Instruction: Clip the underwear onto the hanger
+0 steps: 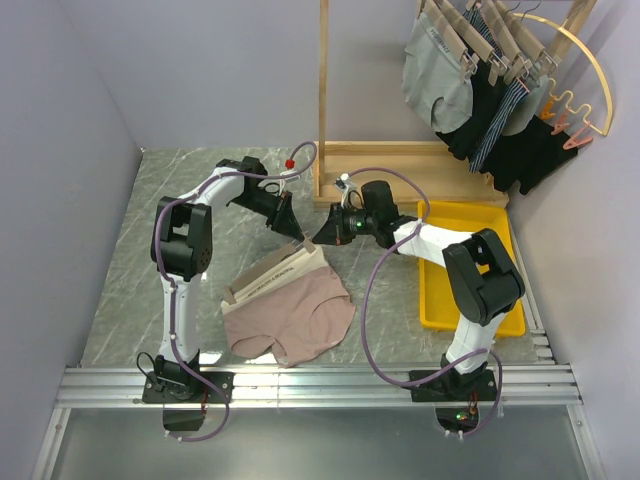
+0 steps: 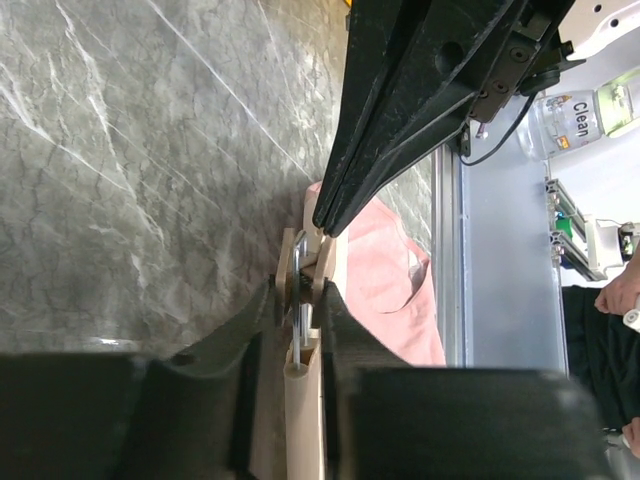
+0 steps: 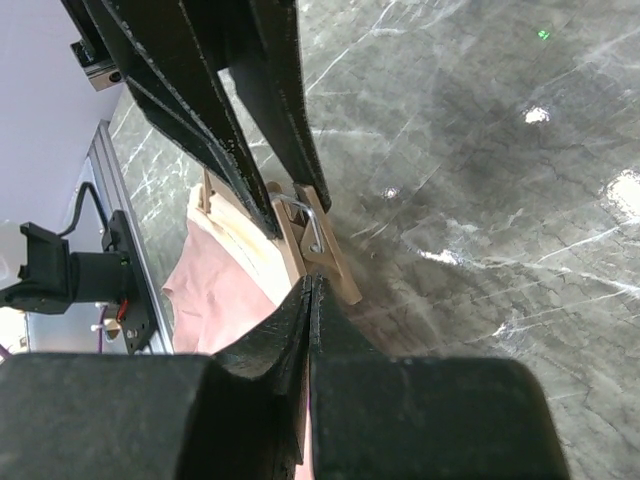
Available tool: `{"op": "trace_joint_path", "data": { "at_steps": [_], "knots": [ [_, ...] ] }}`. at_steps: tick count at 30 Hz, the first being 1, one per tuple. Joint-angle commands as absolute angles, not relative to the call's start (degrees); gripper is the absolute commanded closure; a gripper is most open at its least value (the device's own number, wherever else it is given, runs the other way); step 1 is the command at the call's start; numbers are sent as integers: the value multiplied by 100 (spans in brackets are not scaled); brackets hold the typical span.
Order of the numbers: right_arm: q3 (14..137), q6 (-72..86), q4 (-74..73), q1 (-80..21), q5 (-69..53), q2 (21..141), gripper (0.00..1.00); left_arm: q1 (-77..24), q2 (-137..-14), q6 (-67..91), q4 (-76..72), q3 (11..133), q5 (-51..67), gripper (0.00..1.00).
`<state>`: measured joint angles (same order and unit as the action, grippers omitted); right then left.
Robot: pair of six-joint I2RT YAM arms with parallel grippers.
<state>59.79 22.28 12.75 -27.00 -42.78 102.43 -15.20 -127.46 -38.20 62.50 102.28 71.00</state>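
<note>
1. Bin [image 1: 432, 300]: yellow plastic, rectangular, on the desk [image 1: 140, 240] to the right of the right gripper [image 1: 319, 240]. The right arm covers part of it.

2. Underwear [image 1: 295, 315]: held up off the desk at the clip end, just on the near side of both grippers. The soft pink fabric spreads toward the bases, and the cream waistband is the edge nearest the grippers.

3. Hanger [image 2: 303, 420]: a slim light-wood bar lying along the waistband. Its clip [image 2: 300, 275], wood with a metal spring, is at the end where the grippers meet.

4. Left arm: elbow raised, forearm reaching right, wrist pitched down. The left gripper [image 1: 292, 231] is grasping the clip. Its black fingers [image 2: 245, 335] bracket the clip on both sides.

5. Right arm: elbow raised over the bin, forearm reaching left, wrist pitched down. The right gripper is clenched, its fingers [image 3: 280, 330] pressed flat together. The tips rest at the end of the clip, directly opposite the left gripper.

6. Desk: grey, marble-patterned, glossy.

7. Rack [image 1: 400, 152]: a light-wood frame beyond both grippers. Grey briefs [image 1: 435, 75] and dark garments hang on it to the far right, beside a gold wire arch [image 1: 600, 85].
</note>
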Motion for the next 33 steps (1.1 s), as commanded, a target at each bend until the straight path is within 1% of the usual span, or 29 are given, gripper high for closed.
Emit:
{"op": "trace_joint_path", "data": {
  "at_steps": [1, 2, 3, 19, 20, 24, 26, 30, 32, 33],
  "knots": [
    [6188, 2215, 1600, -2689, -4342, 9967, 100, -1547, -12718, -3858, 6240, 10371, 7066, 78],
    [6179, 2215, 1600, -2698, -4342, 9967, 100, -1547, -12709, -3858, 6249, 10371, 7075, 73],
    [6161, 2197, 1600, -2698, -4342, 9958, 100, -1547, -12709, -3850, 6240, 10380, 7075, 71],
    [6152, 2153, 1564, -2690, -4359, 9958, 100, -1547, -12516, -3656, 6144, 10582, 6909, 47],
    [6152, 2153, 1556, -2698, -4359, 9967, 100, -1547, -12481, -3621, 6100, 10617, 6865, 44],
    [6100, 2101, 1521, -2689, -4351, 9958, 100, -1468, -12244, -3174, 5565, 10538, 6645, 38],
    [6082, 2048, 1477, -2698, -4351, 9958, 100, -1381, -12068, -2910, 5258, 10538, 6478, 31],
    [6038, 1934, 1389, -2690, -4316, 9949, 100, -1196, -11655, -2497, 4722, 10582, 5987, 29],
    [6047, 1872, 1310, -2698, -4307, 9984, 100, -1064, -11269, -2303, 4484, 10468, 5706, 11],
    [6047, 1855, 1283, -2698, -4307, 10019, 100, -1020, -11137, -2311, 4369, 10424, 5617, 10]
  ]
}}
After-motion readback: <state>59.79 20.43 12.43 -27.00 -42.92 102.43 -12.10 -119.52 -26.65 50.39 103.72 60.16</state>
